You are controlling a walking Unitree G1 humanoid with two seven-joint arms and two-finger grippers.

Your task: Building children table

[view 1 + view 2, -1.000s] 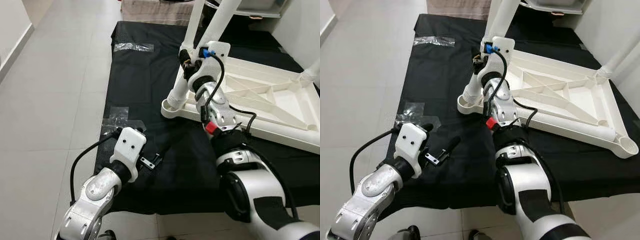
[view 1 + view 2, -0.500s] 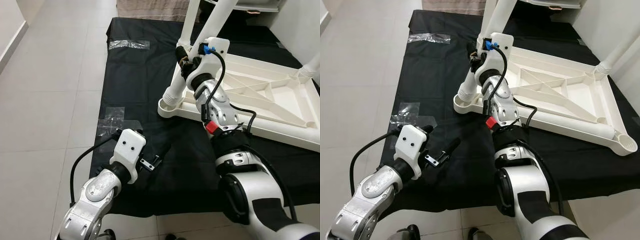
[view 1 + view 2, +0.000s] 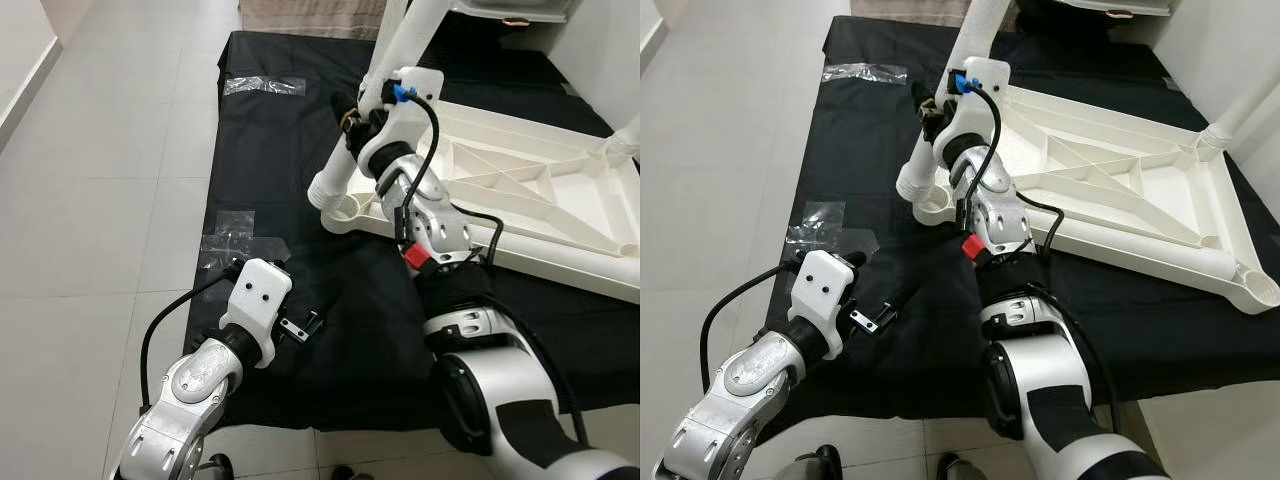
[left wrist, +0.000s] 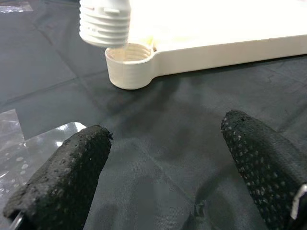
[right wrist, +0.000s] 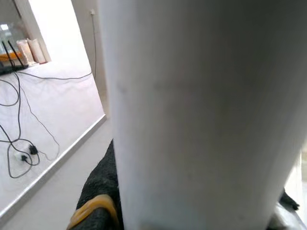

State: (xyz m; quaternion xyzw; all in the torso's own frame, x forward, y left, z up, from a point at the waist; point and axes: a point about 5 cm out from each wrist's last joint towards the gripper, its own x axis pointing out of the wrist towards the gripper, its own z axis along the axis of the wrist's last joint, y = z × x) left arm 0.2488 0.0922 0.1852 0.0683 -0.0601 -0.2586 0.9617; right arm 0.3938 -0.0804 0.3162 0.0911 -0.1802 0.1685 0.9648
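The white table leg stands tilted, its ribbed threaded end hanging just above and slightly off the round socket at the near corner of the upturned white tabletop. In the left wrist view a small gap separates the thread from the socket's rim, so the two are apart. The tabletop lies underside up on the black cloth, its moulded ribs showing, with another leg already standing at its far right corner.

The right gripper is clamped around the table leg a little above the threaded end, its black fingers pinching the shaft from either side. From the right wrist view the leg's white shaft sits directly between those fingers and very close to the lens, with one dark fingertip beside it.

The left gripper hovers low over the black cloth, well apart from the leg and on the near side of the socket. Its two black fingers are spread wide with nothing between them. Ahead of these fingers lies the socket corner of the tabletop; beside one finger a patch of clear tape is stuck on the cloth.

Another strip of clear tape lies farther along the cloth. Around the cloth is pale tiled floor.
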